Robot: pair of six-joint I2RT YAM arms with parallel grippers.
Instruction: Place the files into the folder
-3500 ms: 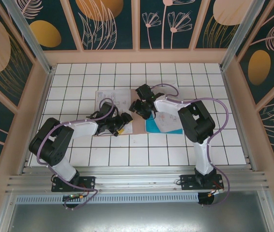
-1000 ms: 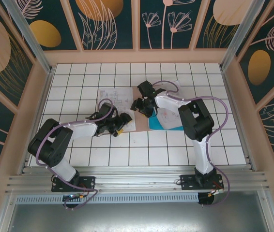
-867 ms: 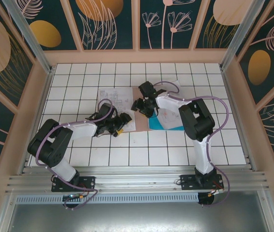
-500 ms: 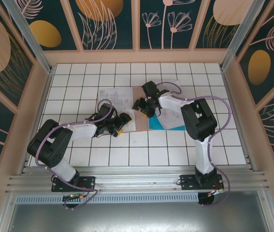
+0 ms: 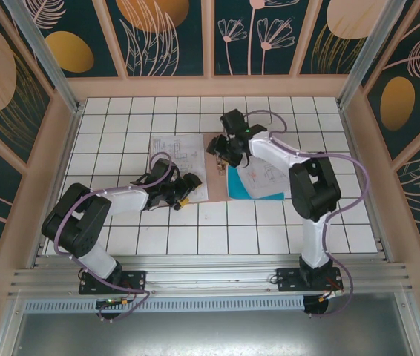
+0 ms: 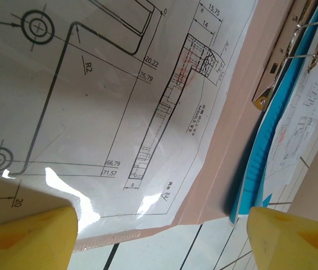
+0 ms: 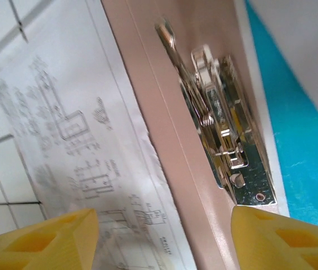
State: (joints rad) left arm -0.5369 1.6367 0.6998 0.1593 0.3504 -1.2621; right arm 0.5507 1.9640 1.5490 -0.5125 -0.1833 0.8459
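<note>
Paper hides most of the folder (image 5: 217,187), and only its pinkish middle strip shows. Seen from above, the right gripper (image 5: 221,152) hovers over the metal clip (image 7: 226,146), fingers spread and empty. The white drawing sheet (image 5: 176,157) lies at its 9 o'clock and the cyan sheet (image 5: 254,196) at 4 o'clock. The left gripper (image 5: 186,190), also spread, hangs over the white sheet's near corner.

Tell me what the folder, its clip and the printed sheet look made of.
Folder: matte pinkish-brown card, probably kraft board; dull, no gloss.
Clip: shiny silver metal, likely steel; mirror glints, a rivet hole.
Printed sheet: thin white paper, perhaps under clear film; bright glare patches near its edge.
</note>
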